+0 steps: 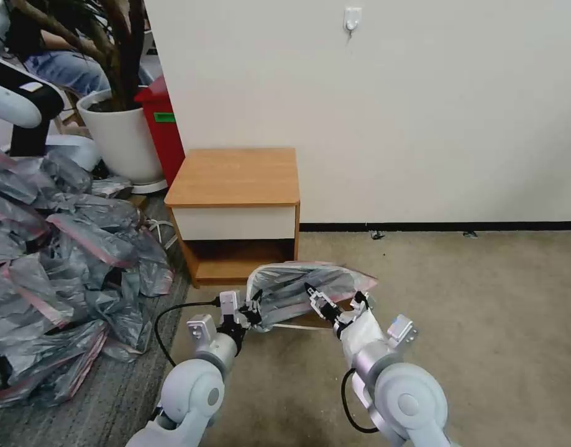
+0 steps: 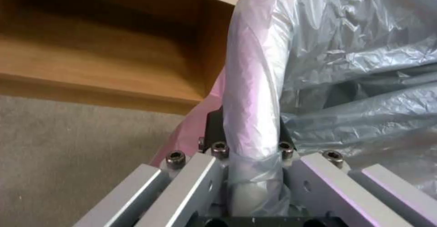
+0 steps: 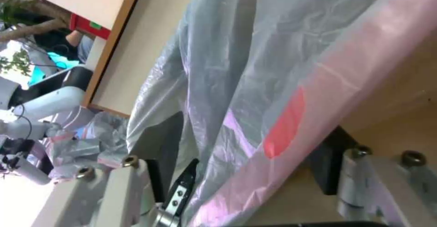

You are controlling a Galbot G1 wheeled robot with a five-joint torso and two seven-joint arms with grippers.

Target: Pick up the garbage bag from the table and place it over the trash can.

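The garbage bag [image 1: 297, 292] is seen stretched open just in front of the table [image 1: 235, 180], low above the beige carpet [image 1: 484, 298], between the two grippers. Its grey film is spread wide, and its pink-red band runs along the far and right edges. A cream edge shows just beneath the bag, near side; whether this is the trash can cannot be told.

The left gripper [image 1: 253, 308] is positioned at the bag's left edge. In the left wrist view the rim of the garbage bag [image 2: 255, 94], rolled into a pale tube, is clamped between the fingers [image 2: 215, 128], which are closed upon it; the lower shelf of the table [image 2: 91, 63] lies just beyond.

The right gripper [image 1: 319, 302] is placed at the near right part of the bag, reaching into the open mouth. In the right wrist view the film of the garbage bag [image 3: 255, 83] with its pink band is draped between the fingers [image 3: 330, 165], which stand apart, one on each side of the plastic; whether the film is pinched cannot be told.

The tabletop is bare. To the left, a heap of grey bags [image 1: 55, 267] covers the floor, and a white plant pot [image 1: 120, 136] and a red bin [image 1: 164, 124] stand on the far left beside the table.
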